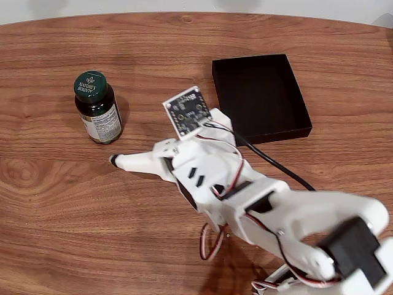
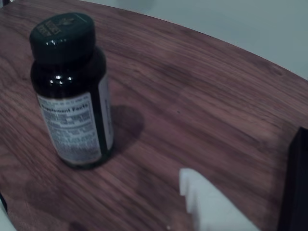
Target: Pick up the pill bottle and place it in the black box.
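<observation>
Wrist view: shallow matte black box [image 2: 294, 183] cut off at rt edge; white plastic gripper [image 2: 96, 211] finger in frame at bottom (jaw gap unclear).

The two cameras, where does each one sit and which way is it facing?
Fixed view: sits high above the wooden table, looking down at the bottle, black box and the white arm with its fingers.
Wrist view: rides on the arm, low, facing across the table at the bottle; a white finger shows at the bottom.
Shared: bottle, table, and the box's edge.
</observation>
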